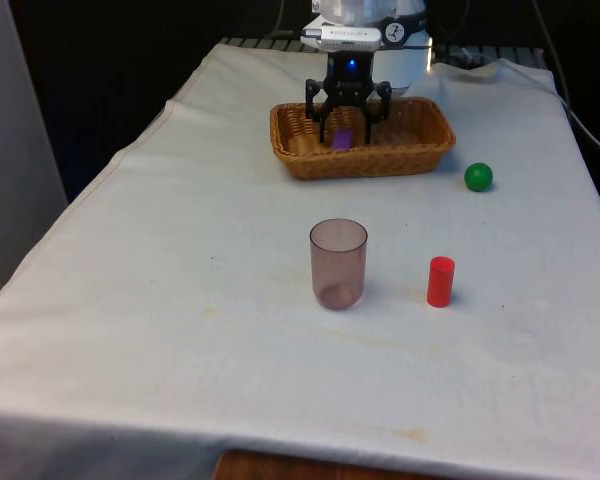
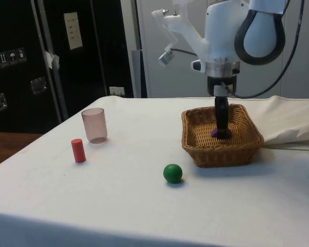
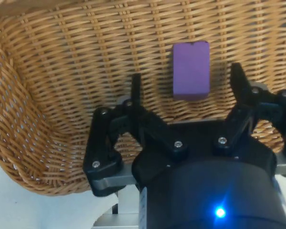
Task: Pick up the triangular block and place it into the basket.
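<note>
On the desk [image 1: 180,300], going from the front view's left: a translucent cup [image 1: 338,263] stands empty. The wicker basket [image 1: 420,155] holds the purple block [image 1: 342,139] on its floor, between the spread, open fingers [image 3: 242,86], untouched. A red cylinder [image 1: 440,281] and green ball [image 1: 478,177] lie rightward.

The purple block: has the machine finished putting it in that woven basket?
Nearly. The purple block already lies on the floor of the brown wicker basket, between the spread fingers of the black two-finger gripper, which touch nothing. In hand: nothing. Left: probably just lifting the gripper out of the basket.
</note>
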`<state>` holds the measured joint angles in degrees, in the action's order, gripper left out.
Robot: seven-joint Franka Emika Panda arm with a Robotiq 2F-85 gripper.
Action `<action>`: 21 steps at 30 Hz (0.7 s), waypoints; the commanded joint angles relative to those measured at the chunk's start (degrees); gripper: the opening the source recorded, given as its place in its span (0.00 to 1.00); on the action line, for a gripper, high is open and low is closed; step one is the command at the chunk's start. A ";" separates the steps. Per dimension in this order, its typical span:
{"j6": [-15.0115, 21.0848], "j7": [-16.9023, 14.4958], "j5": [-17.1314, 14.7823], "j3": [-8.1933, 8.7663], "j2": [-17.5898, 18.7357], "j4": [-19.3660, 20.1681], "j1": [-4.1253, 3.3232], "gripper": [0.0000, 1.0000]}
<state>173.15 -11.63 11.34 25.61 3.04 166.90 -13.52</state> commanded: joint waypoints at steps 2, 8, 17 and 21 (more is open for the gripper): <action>0.00 0.00 0.00 0.00 -0.06 0.00 0.00 0.91; -0.63 0.06 0.23 0.11 -0.74 -0.23 0.00 1.00; -4.47 0.11 0.69 0.34 -5.61 -1.20 0.23 1.00; -6.36 0.11 0.63 0.29 -7.51 -1.66 0.29 1.00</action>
<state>167.53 -11.80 11.34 25.95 -4.47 165.70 -13.52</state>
